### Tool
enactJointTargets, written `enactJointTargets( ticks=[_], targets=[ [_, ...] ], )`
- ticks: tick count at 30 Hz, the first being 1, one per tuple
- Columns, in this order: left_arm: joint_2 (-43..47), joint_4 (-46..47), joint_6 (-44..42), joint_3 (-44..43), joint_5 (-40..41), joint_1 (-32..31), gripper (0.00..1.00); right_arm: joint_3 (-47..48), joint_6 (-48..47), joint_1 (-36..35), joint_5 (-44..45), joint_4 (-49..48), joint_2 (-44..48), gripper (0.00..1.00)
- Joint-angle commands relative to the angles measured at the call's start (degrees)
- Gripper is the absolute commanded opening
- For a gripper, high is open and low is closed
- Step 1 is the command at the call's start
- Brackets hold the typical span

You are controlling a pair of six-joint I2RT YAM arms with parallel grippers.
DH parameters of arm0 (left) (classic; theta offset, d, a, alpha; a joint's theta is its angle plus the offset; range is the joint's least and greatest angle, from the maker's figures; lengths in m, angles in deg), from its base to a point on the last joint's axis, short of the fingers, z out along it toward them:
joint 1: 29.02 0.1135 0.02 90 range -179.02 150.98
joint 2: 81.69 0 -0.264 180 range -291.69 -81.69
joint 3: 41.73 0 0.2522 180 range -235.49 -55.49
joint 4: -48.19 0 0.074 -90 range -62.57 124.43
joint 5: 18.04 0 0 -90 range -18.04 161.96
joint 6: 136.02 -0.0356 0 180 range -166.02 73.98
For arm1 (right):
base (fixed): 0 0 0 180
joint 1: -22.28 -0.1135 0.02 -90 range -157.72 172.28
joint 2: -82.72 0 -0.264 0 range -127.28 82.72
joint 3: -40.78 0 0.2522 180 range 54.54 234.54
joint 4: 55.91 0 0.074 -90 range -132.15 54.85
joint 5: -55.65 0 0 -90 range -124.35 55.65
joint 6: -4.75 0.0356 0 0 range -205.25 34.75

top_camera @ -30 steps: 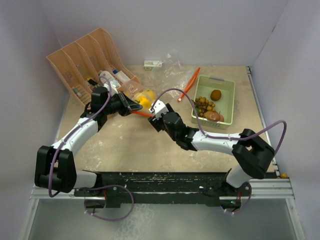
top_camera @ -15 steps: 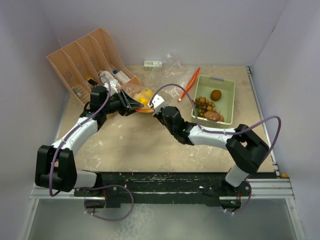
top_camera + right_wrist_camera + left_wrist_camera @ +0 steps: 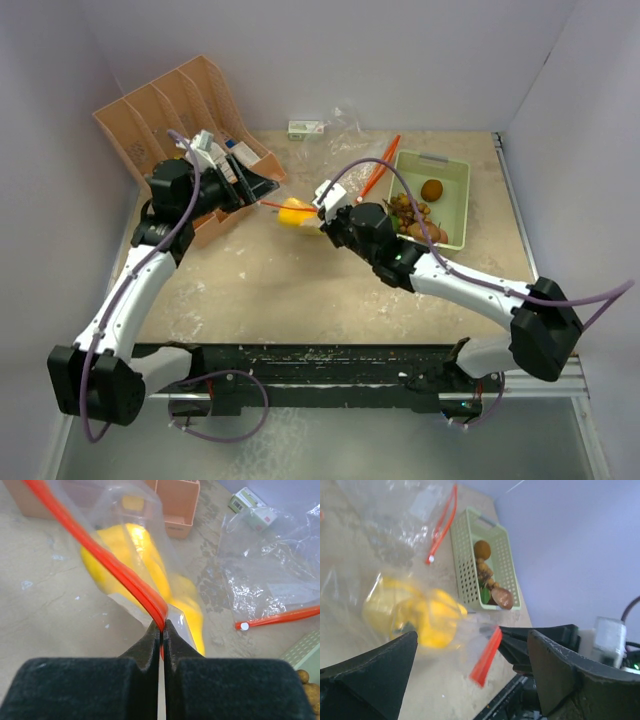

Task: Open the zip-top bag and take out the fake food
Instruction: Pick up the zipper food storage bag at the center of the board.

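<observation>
The zip-top bag (image 3: 150,545) is clear with an orange zip strip (image 3: 125,575) and holds yellow fake food (image 3: 297,212), seen too in the left wrist view as yellow fake food (image 3: 415,615). My right gripper (image 3: 161,625) is shut on the zip strip, holding the bag's edge up beside the right gripper (image 3: 318,220). My left gripper (image 3: 262,190) is wide open and not holding the bag, near the orange rack. The end of the zip strip lies loose between the left fingers (image 3: 370,680). More brown and reddish fake food (image 3: 420,215) lies in the green basket (image 3: 455,175).
An orange file rack (image 3: 170,125) with bottles and packets stands at the back left, close behind the left gripper. A second, flat clear bag (image 3: 350,140) with an orange strip (image 3: 383,165) lies by the basket. A small box (image 3: 306,128) sits at the back wall.
The left gripper opened, let go of the bag and drew back toward the rack. The right gripper shut on the zip strip and rose a little with it.
</observation>
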Motion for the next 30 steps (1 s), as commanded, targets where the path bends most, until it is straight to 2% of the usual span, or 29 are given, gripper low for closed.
enactJointTargets(
  ticks=[1,5,11,15,17,21,30],
  targets=[
    [4.49,0.42,-9.90,-5.49,1.96,0.27,0.94,4.61,1.18,2.85,-10.57,7.54,2.01,0.00],
    [6.07,-1.71,-16.67,-8.98,1.07,0.27,0.95,7.95,0.11,3.54,-15.74,13.37,1.93,0.00],
    [3.61,-2.42,-25.25,-13.55,-12.56,0.20,0.96,9.98,0.56,5.38,-22.13,18.78,3.62,0.00],
    [4.62,3.17,-25.14,-10.78,-17.80,-1.48,0.98,11.58,3.74,5.65,-23.65,19.34,5.90,0.00],
    [4.44,2.34,-26.37,-10.55,-18.70,-4.03,1.00,12.89,5.67,5.61,-22.99,20.34,6.09,0.00],
    [4.12,-6.36,-34.39,-12.83,-9.07,-12.35,0.99,17.45,8.17,5.61,-18.87,25.16,4.54,0.00],
    [2.39,-11.00,-40.32,-12.81,-0.35,-16.51,1.00,18.39,8.14,5.65,-21.80,24.02,6.69,0.00]
  ],
)
